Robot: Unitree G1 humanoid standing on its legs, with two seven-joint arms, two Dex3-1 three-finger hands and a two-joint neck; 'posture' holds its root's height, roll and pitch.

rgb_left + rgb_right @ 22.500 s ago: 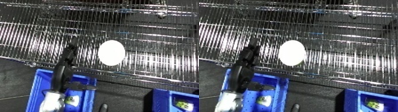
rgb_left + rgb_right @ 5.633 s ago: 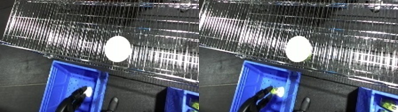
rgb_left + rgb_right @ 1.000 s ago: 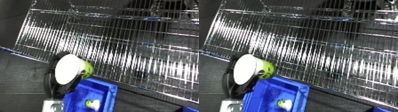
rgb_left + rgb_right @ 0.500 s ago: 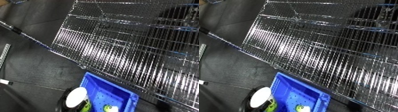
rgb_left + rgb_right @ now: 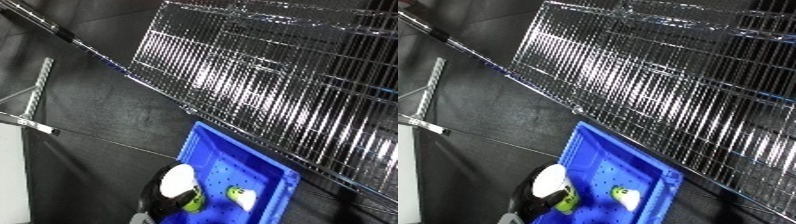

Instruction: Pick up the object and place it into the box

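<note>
My left hand [image 5: 158, 202] comes up from the lower edge, its black fingers curled round a white rounded object [image 5: 178, 181] with a lime-green part [image 5: 194, 202]. Hand and object sit at the near left part of the blue bin [image 5: 201, 136], at or just above its perforated floor. A second white and green item [image 5: 241, 196] lies on the bin floor just to the right of the held one. My right hand shows in neither view.
A wire shelf [image 5: 293, 90] slants across the upper right, its front edge close behind the bin. A long metal pole [image 5: 62, 34] and a thin metal frame [image 5: 27, 102] lie on the dark floor at the left. A white surface [image 5: 9, 175] fills the lower left corner.
The camera has swung and tilted, so the whole scene has shifted. My left hand still holds the white object, now lower and further inside the blue bin than a second ago.
</note>
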